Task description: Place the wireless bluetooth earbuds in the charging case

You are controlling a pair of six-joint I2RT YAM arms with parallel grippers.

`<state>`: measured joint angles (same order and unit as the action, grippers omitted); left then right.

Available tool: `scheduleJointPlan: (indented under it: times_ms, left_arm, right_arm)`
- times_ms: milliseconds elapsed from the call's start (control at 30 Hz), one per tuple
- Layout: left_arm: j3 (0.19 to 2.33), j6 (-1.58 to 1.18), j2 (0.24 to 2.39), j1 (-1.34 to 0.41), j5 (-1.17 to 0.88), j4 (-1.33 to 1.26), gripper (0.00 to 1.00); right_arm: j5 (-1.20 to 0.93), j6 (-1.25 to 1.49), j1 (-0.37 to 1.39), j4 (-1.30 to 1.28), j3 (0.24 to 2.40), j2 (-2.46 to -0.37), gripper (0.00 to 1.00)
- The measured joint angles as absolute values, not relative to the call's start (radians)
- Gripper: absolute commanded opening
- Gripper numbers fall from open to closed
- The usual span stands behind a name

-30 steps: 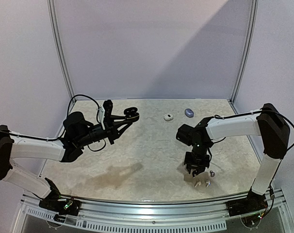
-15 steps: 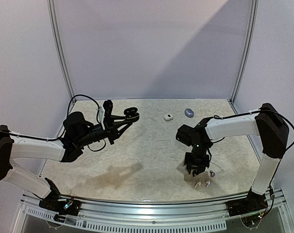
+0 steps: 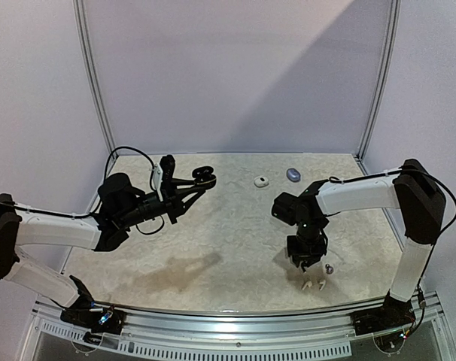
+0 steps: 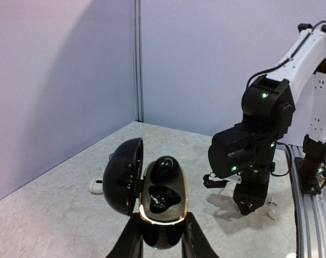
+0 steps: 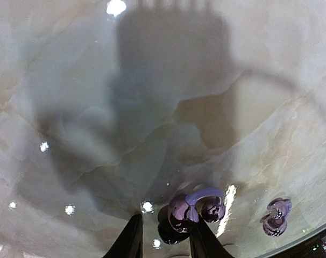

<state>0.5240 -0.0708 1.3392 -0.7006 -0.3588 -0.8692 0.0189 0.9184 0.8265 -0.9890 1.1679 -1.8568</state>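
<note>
In left tool [image 4: 162,236]: black case [image 4: 160,201], lid open; one earbud [image 4: 164,167] seated

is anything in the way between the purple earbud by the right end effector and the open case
nothing visible does: the purplish earbud sits at the tips of the right end effector, and the black case in the left end effector is held up, lid open, with only table between

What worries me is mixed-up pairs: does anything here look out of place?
Yes: a dark earbud sits jumbled against a purple earbud between the fingers of the right pincer, while the other purple earbud lies apart.
</note>
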Motion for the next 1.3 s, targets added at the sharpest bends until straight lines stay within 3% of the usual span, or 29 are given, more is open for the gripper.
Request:
scheduleJointPlan:
  times_ms: [200, 433, 733, 1033, 1300]
  left_arm:
    - [0.524, -0.070, 1.339, -0.701, -0.359, -0.869, 0.00]
    - [0.524, -0.062, 1.339, -0.701, -0.359, -0.869, 0.00]
    - [0.524, -0.056, 1.339, -0.701, -0.361, -0.869, 0.00]
    - [0.524, -0.056, 1.339, -0.701, -0.363, -0.869, 0.00]
    - [0.524, -0.054, 1.339, -0.701, -0.362, -0.869, 0.00]
  right_arm:
    - [0.038, 0.851, 0.826, -0.992, 1.172, -1.861, 0.33]
    - [0.044, 0.823, 0.824, -0.998, 1.172, -1.860, 0.46]
    - [0.042, 0.843, 0.822, -0.944, 1.153, -1.845, 0.29]
    - [0.023, 0.849, 0.833, -0.903, 1.132, -1.829, 0.30]
    - [0.008, 0.798, 0.896, -0.893, 1.241, -1.913, 0.31]
